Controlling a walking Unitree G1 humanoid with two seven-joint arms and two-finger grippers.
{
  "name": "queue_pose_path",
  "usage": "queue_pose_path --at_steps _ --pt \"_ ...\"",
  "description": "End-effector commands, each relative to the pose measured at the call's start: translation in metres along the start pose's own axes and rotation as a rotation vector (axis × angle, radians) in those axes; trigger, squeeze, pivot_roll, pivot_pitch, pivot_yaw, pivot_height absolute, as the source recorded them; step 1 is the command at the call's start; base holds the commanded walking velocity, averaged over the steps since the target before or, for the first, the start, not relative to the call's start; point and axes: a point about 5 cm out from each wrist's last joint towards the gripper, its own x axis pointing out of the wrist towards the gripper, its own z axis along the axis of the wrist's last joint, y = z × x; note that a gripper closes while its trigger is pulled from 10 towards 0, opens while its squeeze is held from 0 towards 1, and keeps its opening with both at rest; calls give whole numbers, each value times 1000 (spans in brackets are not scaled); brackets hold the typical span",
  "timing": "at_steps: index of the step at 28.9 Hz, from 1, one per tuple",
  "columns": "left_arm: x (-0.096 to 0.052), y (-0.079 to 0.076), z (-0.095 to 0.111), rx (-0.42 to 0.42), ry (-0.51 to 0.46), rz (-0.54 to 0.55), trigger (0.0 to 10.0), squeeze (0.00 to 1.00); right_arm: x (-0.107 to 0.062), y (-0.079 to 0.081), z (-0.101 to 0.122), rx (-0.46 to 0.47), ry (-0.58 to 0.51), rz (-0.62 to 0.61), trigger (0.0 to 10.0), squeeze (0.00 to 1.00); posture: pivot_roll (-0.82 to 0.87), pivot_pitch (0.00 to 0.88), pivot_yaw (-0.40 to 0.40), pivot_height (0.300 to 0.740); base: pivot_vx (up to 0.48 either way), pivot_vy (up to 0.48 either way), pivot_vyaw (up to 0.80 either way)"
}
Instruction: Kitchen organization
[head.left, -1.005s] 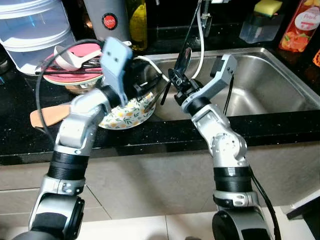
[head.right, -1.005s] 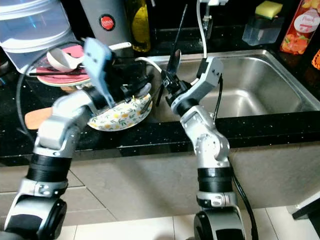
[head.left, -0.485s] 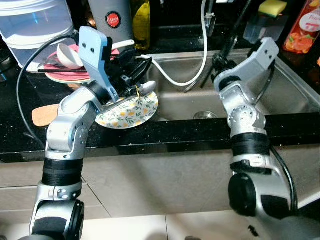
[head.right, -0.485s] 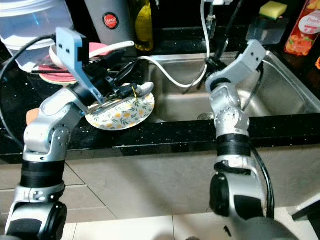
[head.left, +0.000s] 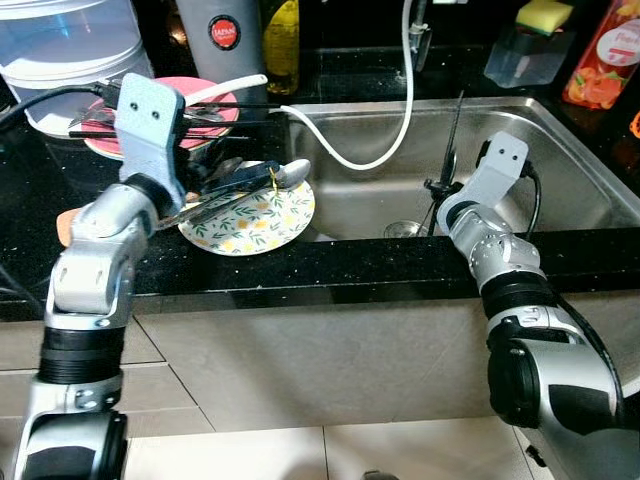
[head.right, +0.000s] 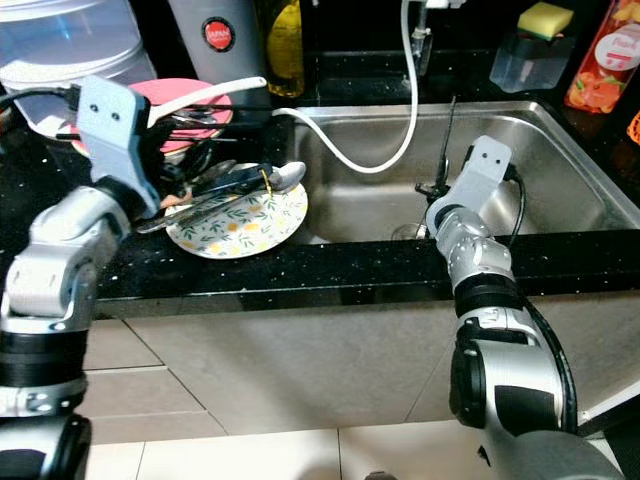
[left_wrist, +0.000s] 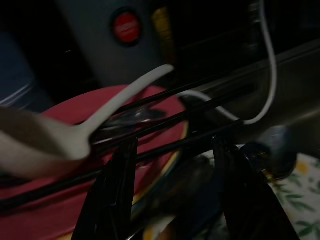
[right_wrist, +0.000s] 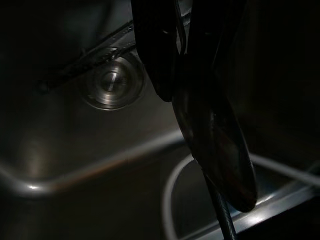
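The left gripper (head.left: 215, 180) hovers at the far left edge of the floral plate (head.left: 262, 222), which lies flat on the black counter (head.left: 330, 265) just left of the sink (head.left: 560, 170). Its two fingers (left_wrist: 119, 192) stand apart, with nothing between them — black chopsticks (left_wrist: 165, 125) cross in front of them but are not gripped. On the plate lie a metal spoon (head.left: 290, 174) and other dark cutlery, piled toward its far left edge.

Behind it sits a pink plate (head.left: 200, 92) stacked on other dishes, with a white ladle-shaped spoon (left_wrist: 65, 135) and the chopsticks resting across it. A wooden spatula (head.left: 66, 222) pokes out beside the left arm.

The right gripper (head.left: 437, 187) is over the sink, near its front wall, and holds a dark spoon (right_wrist: 215, 145) — the fingers are closed on its neck, the bowl pointing up toward the back of the sink, the thin handle pointing down toward the basin. The drain (right_wrist: 113, 82) lies below it. A white hose (head.left: 400, 110) loops from the tap into the sink.

Along the back stand a clear container (head.left: 70, 40), a grey jug (head.left: 222, 35), an oil bottle (head.left: 283, 40), a sponge holder (head.left: 525, 50) and a red bottle (head.left: 605, 50).
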Motion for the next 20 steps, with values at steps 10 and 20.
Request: queue_pose_path --at_steps 10,20 --pt "-3 4 -5 43 49 37 10000 0 2 6 7 8 -63 30 10000 1000 131 55 -26 740 0 0 0" --pt "-12 -18 -3 80 88 -221 10000 0 -23 8 47 -53 -363 149 10000 0 105 58 -3 740 0 0 0"
